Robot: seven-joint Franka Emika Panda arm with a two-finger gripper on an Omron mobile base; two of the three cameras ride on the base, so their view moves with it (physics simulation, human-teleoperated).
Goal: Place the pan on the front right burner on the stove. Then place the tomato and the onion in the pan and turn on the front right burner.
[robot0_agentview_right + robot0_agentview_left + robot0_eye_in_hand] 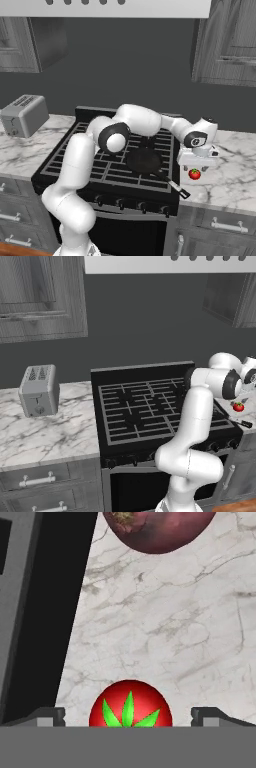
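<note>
The black pan (144, 161) rests on the front right burner (150, 181) of the stove (95, 167), its long handle (175, 187) pointing out past the front right corner. Just right of the stove, on the marble counter, lies the bright red tomato (194, 174) (238, 406) with its green top. My gripper (196, 165) hangs straight over it, open, with one fingertip (47, 716) on each side of the tomato (131, 704) and not touching it. The maroon onion (160, 529) lies a little further along the counter, beyond the tomato.
A grey toaster (38, 390) stands on the counter left of the stove. Small knobs (120, 202) line the stove front. The stove's black side edge (50, 612) runs close beside the tomato. Marble counter (227, 175) stretches to the right, below wall cabinets.
</note>
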